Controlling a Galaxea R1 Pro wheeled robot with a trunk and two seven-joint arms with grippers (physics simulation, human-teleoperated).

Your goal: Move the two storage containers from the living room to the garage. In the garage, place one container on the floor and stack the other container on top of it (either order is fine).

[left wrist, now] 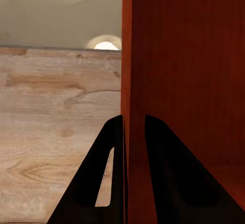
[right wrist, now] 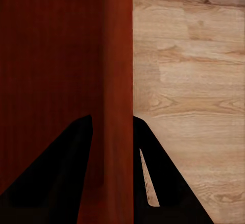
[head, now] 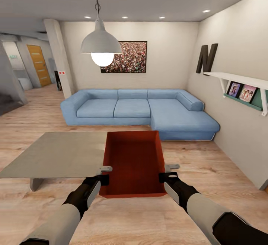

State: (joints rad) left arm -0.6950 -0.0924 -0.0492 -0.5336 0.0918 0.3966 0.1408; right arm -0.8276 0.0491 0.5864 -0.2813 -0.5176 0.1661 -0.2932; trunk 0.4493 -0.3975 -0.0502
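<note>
I am in the living room, holding one orange-red open-top storage container (head: 134, 161) level in front of me with both arms. My left gripper (head: 104, 180) is shut on its left wall near the close corner. In the left wrist view the fingers (left wrist: 109, 173) straddle that wall (left wrist: 184, 81). My right gripper (head: 163, 177) is shut on the right wall. In the right wrist view its fingers (right wrist: 153, 173) clamp the wall's rim (right wrist: 51, 55). The container's inside looks empty. The garage is out of view.
A low grey table (head: 56, 154) lies just left of the container. Behind it stands a light blue corner sofa (head: 137, 109), with a pendant lamp (head: 101, 46) hanging over the table. A wall shelf (head: 242, 85) juts out at right. An orange-brown door (head: 39, 64) ends the hallway at far left. Wood floor (head: 134, 215) lies beneath.
</note>
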